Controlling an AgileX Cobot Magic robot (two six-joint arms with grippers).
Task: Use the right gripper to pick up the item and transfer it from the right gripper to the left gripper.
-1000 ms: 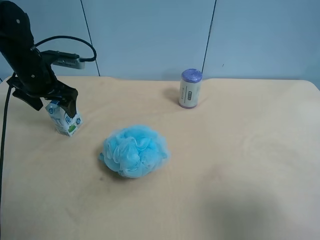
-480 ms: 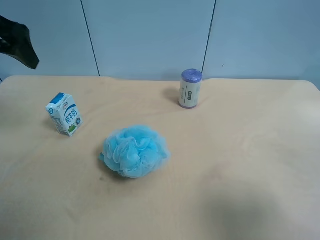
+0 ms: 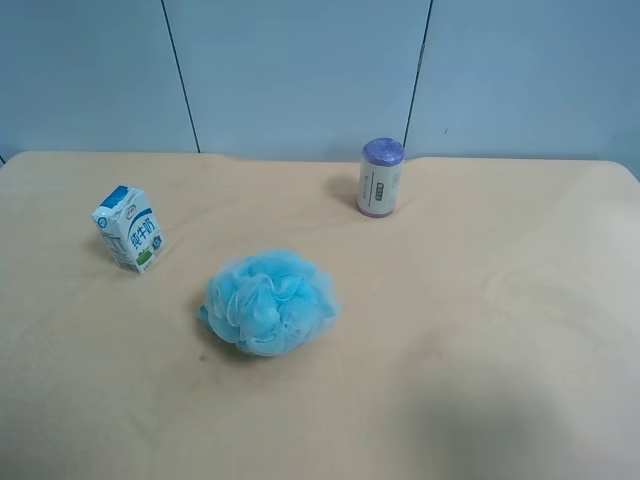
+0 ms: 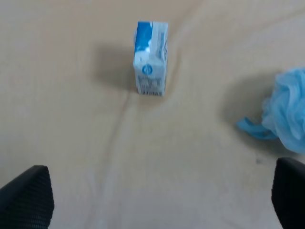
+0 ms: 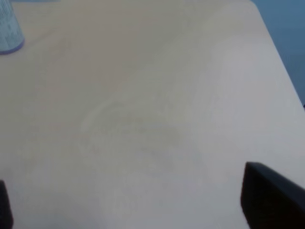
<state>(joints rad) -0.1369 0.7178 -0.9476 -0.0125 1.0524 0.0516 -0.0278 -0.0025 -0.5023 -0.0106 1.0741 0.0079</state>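
Observation:
A small blue-and-white milk carton (image 3: 128, 228) stands upright on the tan table (image 3: 480, 300) at the exterior high view's left. A fluffy light-blue bath pouf (image 3: 268, 302) lies near the middle. A white cylinder with a purple cap (image 3: 381, 178) stands at the back. No arm shows in the exterior high view. My left gripper (image 4: 157, 210) is open and empty, high above the table, apart from the carton (image 4: 151, 58) and the pouf (image 4: 286, 117). My right gripper (image 5: 138, 210) is open and empty over bare table; the cylinder (image 5: 7, 28) is at its frame's corner.
A blue-grey panelled wall (image 3: 300, 70) runs behind the table's far edge. In the right wrist view the table's edge (image 5: 281, 62) runs close by, with a blue floor or wall beyond it.
The arm at the exterior high view's left was at the milk carton a second ago, then lifted away and left that view. The carton stands where it was.

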